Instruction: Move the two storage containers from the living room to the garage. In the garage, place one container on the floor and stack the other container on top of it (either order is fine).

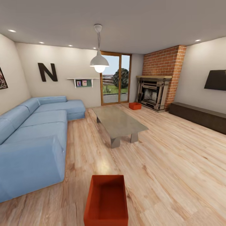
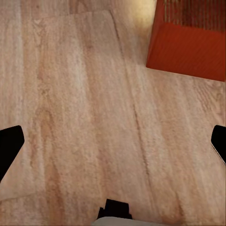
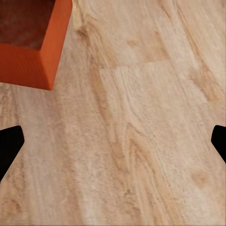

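Observation:
I am in the living room. One rust-red open-top storage container (image 1: pixel 106 201) stands on the light wood plank floor (image 1: pixel 175 163) right in front of me, past the sofa's near end. A second storage container (image 1: pixel 135 105) sits far off beside the fireplace. My left gripper (image 2: pixel 113 146) hangs open over bare planks, with a corner of the near container (image 2: pixel 188 47) ahead of it. My right gripper (image 3: pixel 113 143) is open too, above planks, and the same container's other corner (image 3: pixel 28 52) lies beyond its fingers. Neither gripper touches the box.
A pale blue sectional sofa (image 1: pixel 31 138) runs along the left. A grey coffee table (image 1: pixel 119 124) stands mid-room. A brick fireplace (image 1: pixel 155 92) and a low dark bench (image 1: pixel 197 116) line the right wall. A glass door (image 1: pixel 114 78) is at the back.

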Available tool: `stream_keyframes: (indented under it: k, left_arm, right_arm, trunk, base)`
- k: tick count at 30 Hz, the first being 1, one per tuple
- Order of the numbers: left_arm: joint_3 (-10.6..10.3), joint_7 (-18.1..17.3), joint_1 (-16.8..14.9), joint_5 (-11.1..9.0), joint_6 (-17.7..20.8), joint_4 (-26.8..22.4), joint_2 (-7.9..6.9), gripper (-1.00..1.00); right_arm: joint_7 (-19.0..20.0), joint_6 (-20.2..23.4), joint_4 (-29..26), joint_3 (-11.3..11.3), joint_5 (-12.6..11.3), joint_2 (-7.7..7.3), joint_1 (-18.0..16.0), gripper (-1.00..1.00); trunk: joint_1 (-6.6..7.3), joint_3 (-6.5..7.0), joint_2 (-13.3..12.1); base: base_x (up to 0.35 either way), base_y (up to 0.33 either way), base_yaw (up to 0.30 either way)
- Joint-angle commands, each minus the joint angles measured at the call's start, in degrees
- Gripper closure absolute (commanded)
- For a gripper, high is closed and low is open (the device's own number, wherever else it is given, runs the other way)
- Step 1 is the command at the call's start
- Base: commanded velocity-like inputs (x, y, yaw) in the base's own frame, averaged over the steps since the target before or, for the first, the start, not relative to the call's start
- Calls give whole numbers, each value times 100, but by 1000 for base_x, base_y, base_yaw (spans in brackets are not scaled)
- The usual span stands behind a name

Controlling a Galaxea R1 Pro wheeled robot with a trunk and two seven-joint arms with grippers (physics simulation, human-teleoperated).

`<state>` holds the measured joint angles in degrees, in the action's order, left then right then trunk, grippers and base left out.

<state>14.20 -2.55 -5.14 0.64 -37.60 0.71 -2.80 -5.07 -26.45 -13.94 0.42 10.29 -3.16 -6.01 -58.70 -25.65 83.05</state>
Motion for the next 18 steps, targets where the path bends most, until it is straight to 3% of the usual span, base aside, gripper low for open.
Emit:
stream_keyframes:
  k: [1, 7, 14, 18]
  left_arm:
    - [39, -27, -5, 6, -18, 8, -1, -100]
    - [39, -26, -5, 6, -17, 8, -1, -100]
    - [39, -26, -5, 6, -19, 8, 5, -100]
    - [39, -26, -5, 6, -18, 8, -7, -100]
  right_arm:
    - [-49, -9, 5, 5, 61, 0, -5, -100]
    - [-48, -9, 5, 6, 61, 0, -6, -100]
    - [-49, -9, 5, 3, 60, 0, -4, -100]
    - [-47, -9, 5, 3, 61, 0, -5, -100]
  trunk:
    - [-3, -6, 3]
    - [-3, -6, 3]
    - [-3, -6, 3]
    - [-3, -6, 3]
  base:
    - [327, 0, 0]
    - [264, 0, 0]
    - [77, 0, 0]
    - [226, 0, 0]
